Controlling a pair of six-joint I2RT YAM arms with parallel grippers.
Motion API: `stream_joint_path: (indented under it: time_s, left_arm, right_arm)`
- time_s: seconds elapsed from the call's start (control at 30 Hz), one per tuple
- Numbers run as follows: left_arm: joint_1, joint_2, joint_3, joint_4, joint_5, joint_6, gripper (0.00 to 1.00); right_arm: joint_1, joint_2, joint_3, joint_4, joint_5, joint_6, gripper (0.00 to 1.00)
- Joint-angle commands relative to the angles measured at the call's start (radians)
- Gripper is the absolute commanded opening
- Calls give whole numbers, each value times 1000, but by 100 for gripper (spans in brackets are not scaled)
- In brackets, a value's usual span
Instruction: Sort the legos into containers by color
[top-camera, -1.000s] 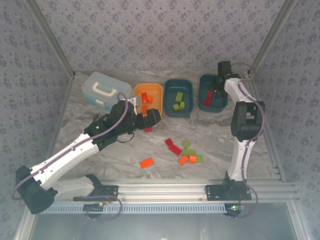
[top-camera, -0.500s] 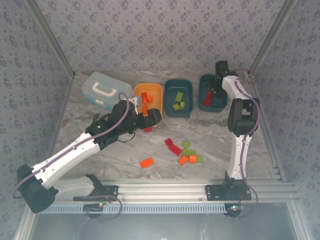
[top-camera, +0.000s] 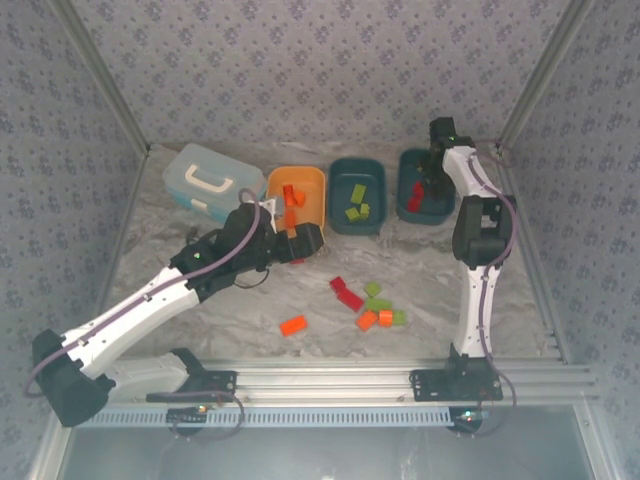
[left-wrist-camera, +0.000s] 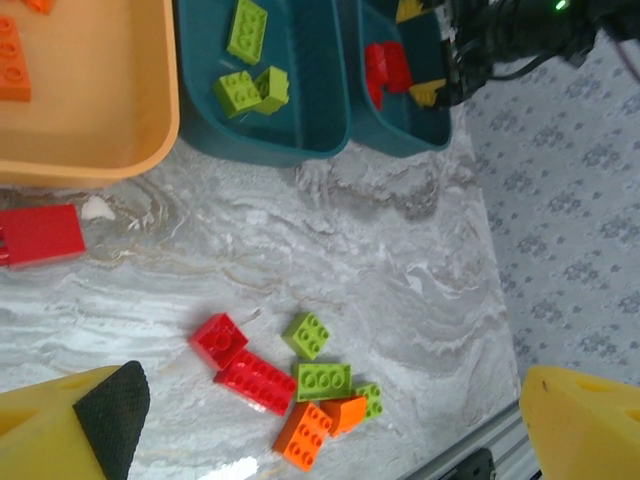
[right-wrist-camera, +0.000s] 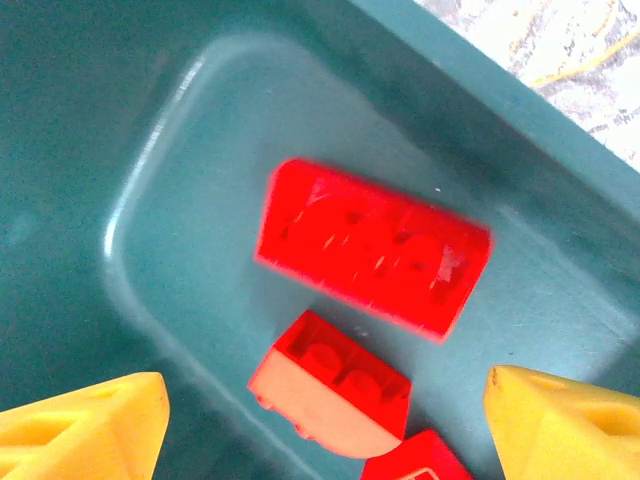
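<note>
My right gripper (right-wrist-camera: 322, 385) hangs open inside the right teal bin (right-wrist-camera: 120, 120), over a long red brick (right-wrist-camera: 375, 245) and a smaller overturned red one (right-wrist-camera: 335, 395); nothing is between its fingers. From above, the right gripper (top-camera: 432, 178) is over that bin (top-camera: 404, 190). My left gripper (top-camera: 312, 240) stands open and empty in front of the orange bin (top-camera: 273, 185), which holds orange bricks. A red brick (left-wrist-camera: 40, 235) lies by it. The middle teal bin (left-wrist-camera: 310, 130) holds lime green bricks (left-wrist-camera: 247, 60). A loose cluster of red, green and orange bricks (left-wrist-camera: 320, 382) lies on the table.
A light blue lidded case (top-camera: 205, 183) stands at the back left beside the orange bin. One orange brick (top-camera: 293, 325) lies alone near the front. The metal rail (top-camera: 330, 378) runs along the near edge. Patterned walls close in the sides and back.
My right gripper has opened over the right teal bin and the red brick it carried now lies in the bin. The left arm has barely shifted.
</note>
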Motion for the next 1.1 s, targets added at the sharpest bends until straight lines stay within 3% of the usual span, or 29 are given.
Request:
stream_joint_path:
  time_s: [0.0,0.17,0.27,0.5,0.63,0.77,0.93,1.07]
  left_arm:
    - [-16,-19,-15,-87,-25,41,97]
    - [-18,-47,-15,-224,-74,48,96]
    - [-24,-64,-30,-318,-81,31,93]
    - [-60,-8,-92,-491,-61,-58,89]
    - [-130,66,-89,-525,-98,-170,91]
    - [-182,166,-95,-525,-118,-286,93]
    - [-212,284,-115,-429,-83,-384,95]
    - [-235,396,-64,-411,-75,-419,98]
  right_arm:
    - [15,-46,36,-45,41,-33,85]
    - [66,-191,48,-36,99,-150,85]
    - [139,-338,-32,9,135,-277,84]
    - [440,-877,-604,261,138,-573,91]
    - [629,-1154,-865,274,38,-666,95]
    - [822,-1329,-1045,131,70,-646,95]
    - [1059,-1428,-1142,55,184,-536,94]
    - [1134,-1438,-1168,71,240,-490,94]
